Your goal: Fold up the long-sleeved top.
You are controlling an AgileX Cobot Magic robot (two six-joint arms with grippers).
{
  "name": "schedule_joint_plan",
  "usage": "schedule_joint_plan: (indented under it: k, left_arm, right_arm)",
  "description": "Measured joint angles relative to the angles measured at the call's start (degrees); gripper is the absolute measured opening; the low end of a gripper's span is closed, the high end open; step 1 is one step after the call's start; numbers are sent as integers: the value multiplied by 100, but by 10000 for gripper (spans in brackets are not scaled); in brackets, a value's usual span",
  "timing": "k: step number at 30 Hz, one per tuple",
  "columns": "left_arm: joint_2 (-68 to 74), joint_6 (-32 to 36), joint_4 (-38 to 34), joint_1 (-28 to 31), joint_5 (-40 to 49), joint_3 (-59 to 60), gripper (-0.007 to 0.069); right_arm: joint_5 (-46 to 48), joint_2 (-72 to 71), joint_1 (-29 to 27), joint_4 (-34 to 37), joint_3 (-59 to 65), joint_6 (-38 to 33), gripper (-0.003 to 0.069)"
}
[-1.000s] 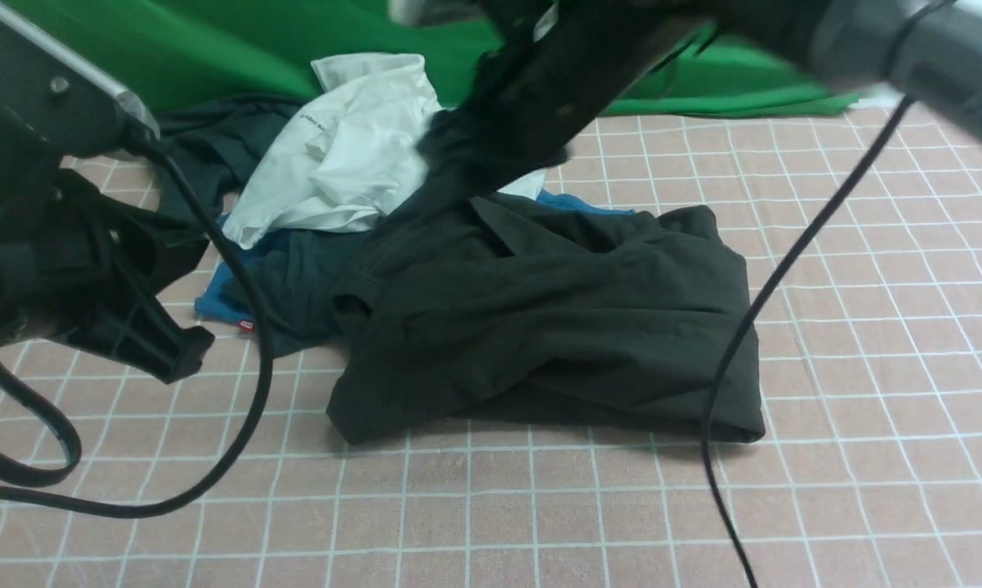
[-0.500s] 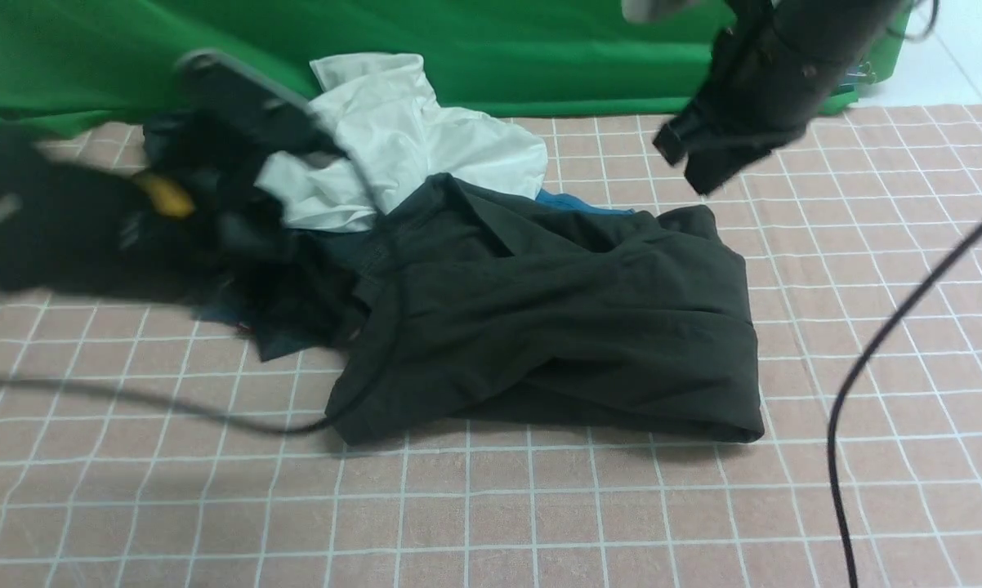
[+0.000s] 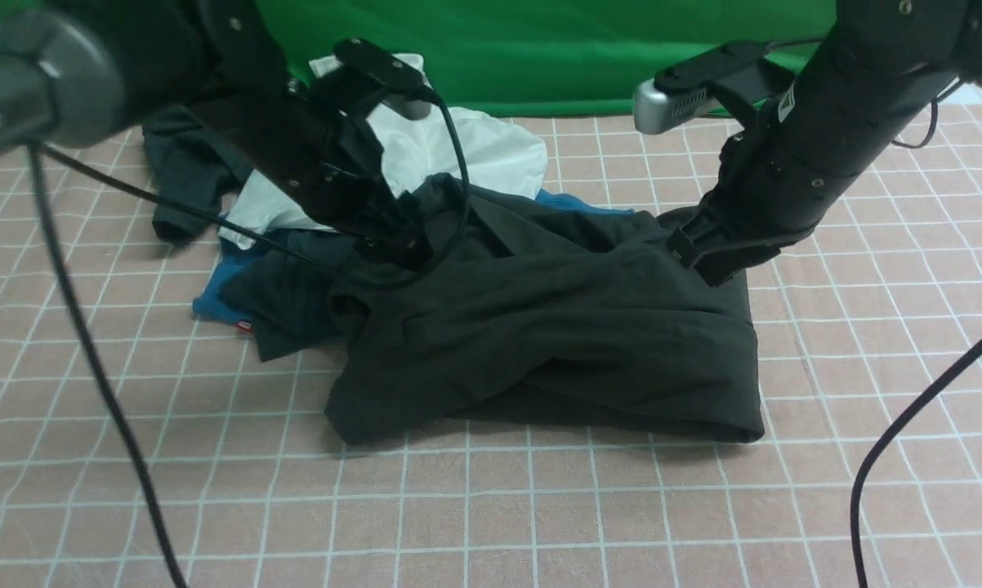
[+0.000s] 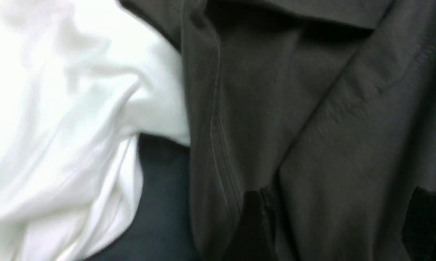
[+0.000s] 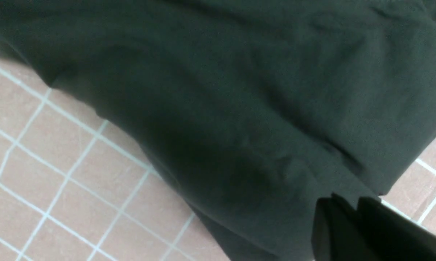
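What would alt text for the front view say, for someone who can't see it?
Two black robot arms reach down onto a crumpled black top lying on a pink gridded cloth. The left tool meets its far left part, the right tool its far right corner. A white shirt lies behind.

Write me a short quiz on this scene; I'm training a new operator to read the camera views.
1. True or false: the white shirt lies behind the dark garment, farther from the robot.
2. Fill in: the right gripper appears to pinch the dark garment by its ___.
3. Which gripper's jaws stand apart? A: left gripper. B: right gripper. C: neither.

Key: 1 true; 2 edge; 3 A.
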Motion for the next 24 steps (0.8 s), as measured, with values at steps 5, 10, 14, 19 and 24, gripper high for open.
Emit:
schedule_joint_plan:
  k: [5,10,14,19,24]
  left_arm:
    - [353,174,80,0,-125,-28,405]
    - [537,192,79,0,-203,-28,377]
    - [583,216,-86,0,-185,-28,354]
    - [563,766,-557,0,36,-28,260]
    - [436,853,-581,0,40,-28,239]
  right_arm:
    - [-108,-6,0,11,0,-23,121]
    - [-154,-6,0,11,0,-23,121]
    - [-166,-11,0,16,0,-42,121]
    - [-166,-11,0,16,0,-80,121]
    - [-166,-11,0,16,0,-107,125]
